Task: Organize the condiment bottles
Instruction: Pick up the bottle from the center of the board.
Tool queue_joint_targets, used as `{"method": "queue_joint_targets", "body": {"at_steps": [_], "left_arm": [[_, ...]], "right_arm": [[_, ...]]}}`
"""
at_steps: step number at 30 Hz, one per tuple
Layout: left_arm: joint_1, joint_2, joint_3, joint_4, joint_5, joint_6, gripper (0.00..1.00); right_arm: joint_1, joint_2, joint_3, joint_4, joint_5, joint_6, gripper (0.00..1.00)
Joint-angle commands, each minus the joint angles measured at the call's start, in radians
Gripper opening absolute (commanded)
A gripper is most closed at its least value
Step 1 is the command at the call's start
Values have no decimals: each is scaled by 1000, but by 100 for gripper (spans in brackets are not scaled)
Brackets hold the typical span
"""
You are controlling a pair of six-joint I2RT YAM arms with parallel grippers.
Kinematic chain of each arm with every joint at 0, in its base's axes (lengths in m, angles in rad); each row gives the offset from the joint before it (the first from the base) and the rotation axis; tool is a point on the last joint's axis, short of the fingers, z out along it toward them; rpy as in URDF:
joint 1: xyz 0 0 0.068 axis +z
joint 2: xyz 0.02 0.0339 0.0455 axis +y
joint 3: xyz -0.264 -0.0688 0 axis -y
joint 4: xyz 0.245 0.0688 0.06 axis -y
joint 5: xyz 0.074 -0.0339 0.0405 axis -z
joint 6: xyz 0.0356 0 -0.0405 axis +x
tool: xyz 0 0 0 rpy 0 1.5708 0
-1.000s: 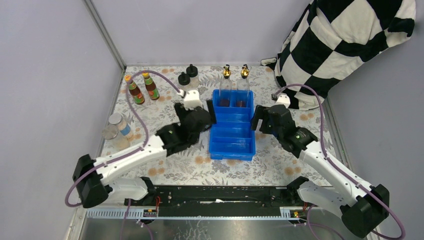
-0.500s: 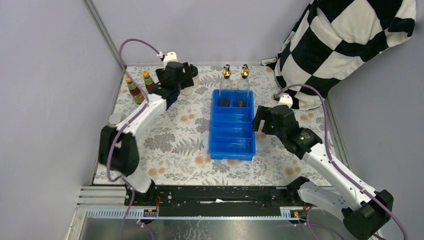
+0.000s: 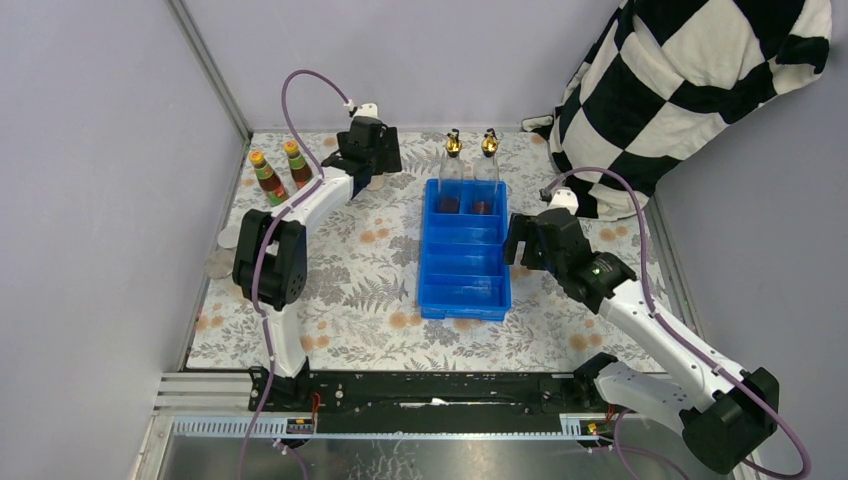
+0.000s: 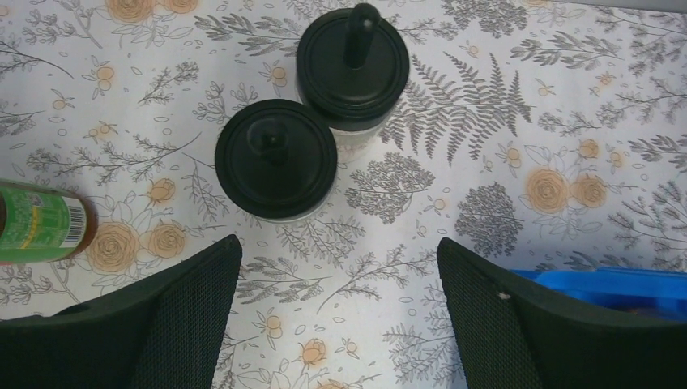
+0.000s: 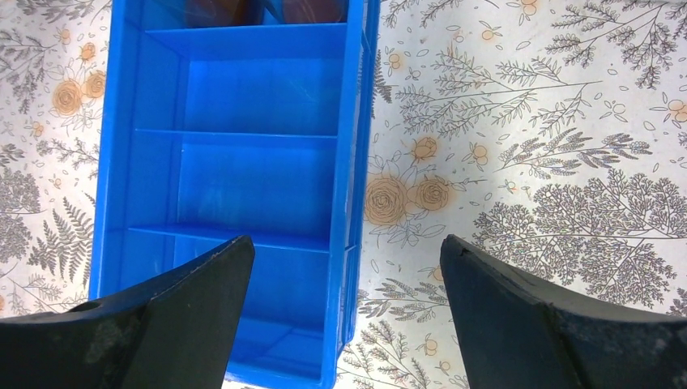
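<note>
My left gripper [image 3: 373,152] hangs open over the back of the table. In the left wrist view the left gripper [image 4: 338,247] holds nothing, and two squat black-capped bottles [image 4: 275,158] [image 4: 353,65] stand upright just beyond its fingertips. Two orange-capped sauce bottles [image 3: 262,175] [image 3: 295,162] stand to their left. Two gold-spouted bottles [image 3: 453,145] [image 3: 489,143] stand in the far compartment of the blue tray [image 3: 430,300]. My right gripper [image 3: 520,243] is open and empty, straddling the tray's right wall [image 5: 353,203]. Silver-lidded jars [image 3: 227,238] at the left edge are partly hidden by my left arm.
The blue tray's three nearer compartments [image 5: 243,174] hold nothing. A black-and-white checkered cloth [image 3: 690,90] hangs over the back right corner. Grey walls close the left and back sides. One sauce bottle's green label [image 4: 40,233] lies just left of my left finger.
My left arm has swung from beside the tray's left wall to the back left, ending above the black-capped bottles, jaws still open. The right arm has hardly moved.
</note>
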Motion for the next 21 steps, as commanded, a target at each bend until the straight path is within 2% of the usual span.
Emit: {"method": "queue_joint_targets", "body": {"at_steps": [1,21], "left_arm": [[30,27,36,45,-28,33,94],[75,188,145,106,-26,32,91]], "right_arm": [[5,22,2,35,12,-27,93],[5,119,0,83,17,-48,93]]}}
